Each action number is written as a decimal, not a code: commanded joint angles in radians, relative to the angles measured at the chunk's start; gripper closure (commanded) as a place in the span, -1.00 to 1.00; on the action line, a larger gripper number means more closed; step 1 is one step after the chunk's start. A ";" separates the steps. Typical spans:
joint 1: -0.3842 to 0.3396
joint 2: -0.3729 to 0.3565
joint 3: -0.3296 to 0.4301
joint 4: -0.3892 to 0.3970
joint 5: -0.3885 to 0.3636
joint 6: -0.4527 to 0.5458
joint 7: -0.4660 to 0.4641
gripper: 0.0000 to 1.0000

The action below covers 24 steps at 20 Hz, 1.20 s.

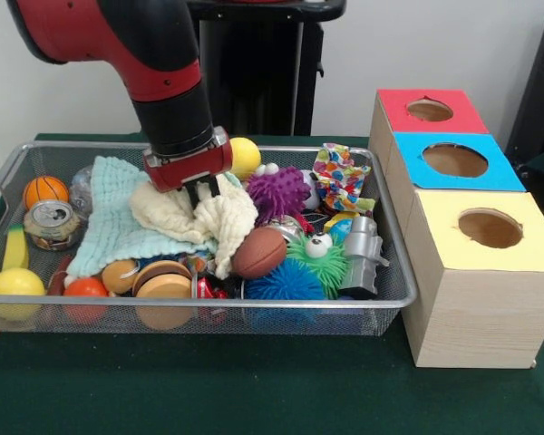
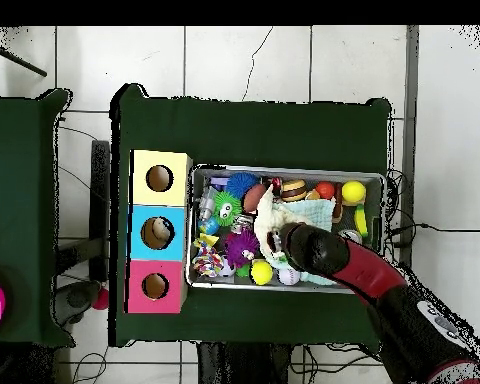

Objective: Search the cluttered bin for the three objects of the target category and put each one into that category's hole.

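My gripper [image 1: 201,195] is down in the wire mesh bin [image 1: 394,263], at its middle. It is shut on a bunched cream cloth [image 1: 228,222], whose folds rise to the fingertips and hide them. From above, the gripper [image 2: 277,240] sits on the same cream cloth [image 2: 268,214]. A light blue cloth [image 1: 109,222] lies under it to the left. Three boxes stand right of the bin, with a red hole [image 1: 429,110], a blue hole [image 1: 454,159] and a yellow hole [image 1: 490,227].
The bin also holds a small basketball [image 1: 45,189], a can [image 1: 52,222], a banana [image 1: 15,246], a burger toy [image 1: 163,281], a brown football [image 1: 258,252], spiky balls in purple [image 1: 278,192], green [image 1: 322,258] and blue [image 1: 286,283], and a grey robot toy [image 1: 363,254].
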 commanded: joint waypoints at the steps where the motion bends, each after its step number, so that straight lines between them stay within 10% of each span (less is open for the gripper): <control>1: -0.016 0.111 0.071 -0.029 -0.098 -0.013 0.011 1.00; 13: -0.050 0.070 0.179 0.160 0.198 0.061 0.279 1.00; 24: -0.026 0.008 0.219 0.254 0.321 0.050 0.277 1.00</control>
